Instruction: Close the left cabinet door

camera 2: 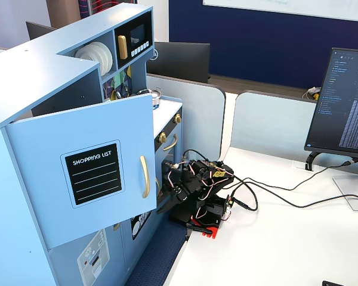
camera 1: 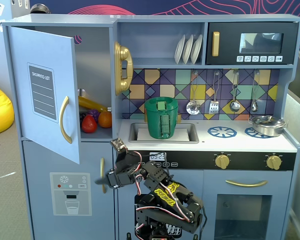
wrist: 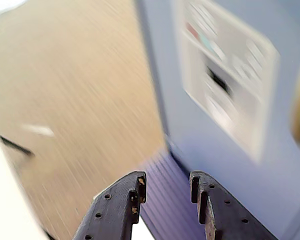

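Observation:
The left cabinet door (camera 1: 42,95) is light blue, with a black "SHOPPING LIST" panel and a curved gold handle (camera 1: 64,120). It stands swung open at the kitchen's upper left. It also shows in the other fixed view (camera 2: 83,179). My gripper (camera 1: 99,182) is low, in front of the lower door and below and to the right of the open door's free edge, touching nothing. In the wrist view the gripper (wrist: 167,182) has its jaws apart and empty, and the scene behind it is blurred. It also shows in a fixed view (camera 2: 167,202), below the door handle (camera 2: 144,176).
The lower blue door with the dispenser picture (camera 1: 70,192) is shut and has a gold handle (camera 1: 102,175) by my gripper. Toy fruit (camera 1: 95,120) lies inside the open compartment. A gold phone (camera 1: 122,67), a green pot (camera 1: 161,117) and a microwave (camera 1: 252,44) are to the right. A monitor (camera 2: 346,101) and cables (camera 2: 274,196) are on the desk.

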Controlling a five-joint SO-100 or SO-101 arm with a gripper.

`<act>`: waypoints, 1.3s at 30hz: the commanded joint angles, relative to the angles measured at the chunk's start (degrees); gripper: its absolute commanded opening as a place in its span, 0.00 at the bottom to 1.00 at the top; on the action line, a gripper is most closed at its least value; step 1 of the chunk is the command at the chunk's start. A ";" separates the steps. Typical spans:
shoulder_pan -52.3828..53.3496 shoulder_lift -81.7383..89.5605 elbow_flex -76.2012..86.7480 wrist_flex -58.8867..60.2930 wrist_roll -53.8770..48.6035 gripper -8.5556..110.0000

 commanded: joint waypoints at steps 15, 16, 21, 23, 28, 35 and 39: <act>-17.58 -14.68 -22.24 -13.89 -14.85 0.07; -17.14 -16.79 -24.26 -14.41 -14.59 0.07; -16.52 -29.62 -36.04 -17.58 -15.82 0.07; -16.70 -34.01 -40.43 -18.02 -16.61 0.07; -16.44 -41.40 -48.34 -18.81 -17.84 0.07; -12.30 -44.47 -51.68 -18.72 -18.46 0.07; -6.06 -44.74 -51.24 -18.54 -18.11 0.07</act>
